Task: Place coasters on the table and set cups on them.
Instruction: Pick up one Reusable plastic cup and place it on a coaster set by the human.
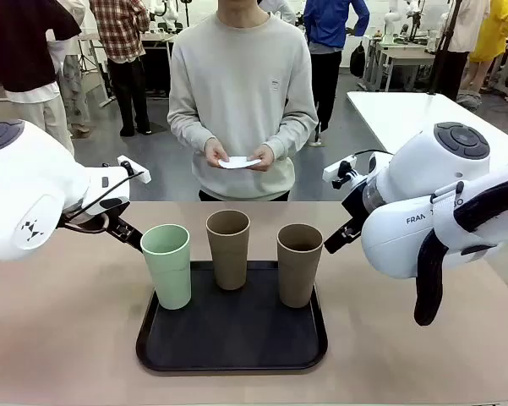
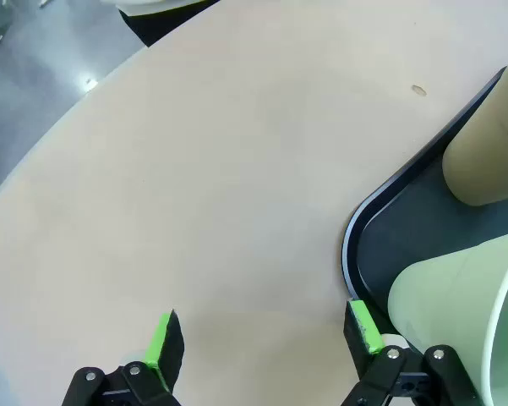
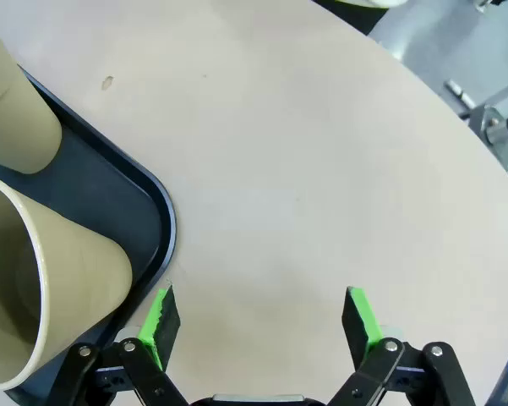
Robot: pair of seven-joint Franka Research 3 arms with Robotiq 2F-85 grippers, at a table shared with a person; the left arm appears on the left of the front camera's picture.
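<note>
A black rounded tray (image 1: 237, 347) lies at six o'clock in the front view; a white rectangular table (image 1: 406, 114) stands at two o'clock, a grey sweatshirt (image 1: 241, 85) at twelve

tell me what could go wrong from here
1. The coasters are in the person's hands, not yet laid on the table; a cup lifted now has nowhere to land.
2. The open left claw sits right by the mint cup and the tray rim; a finger could catch the rim or tip the tall cup.
3. The open right claw is just as near a brown cup; the cups stand close, so one bump may topple another.
</note>
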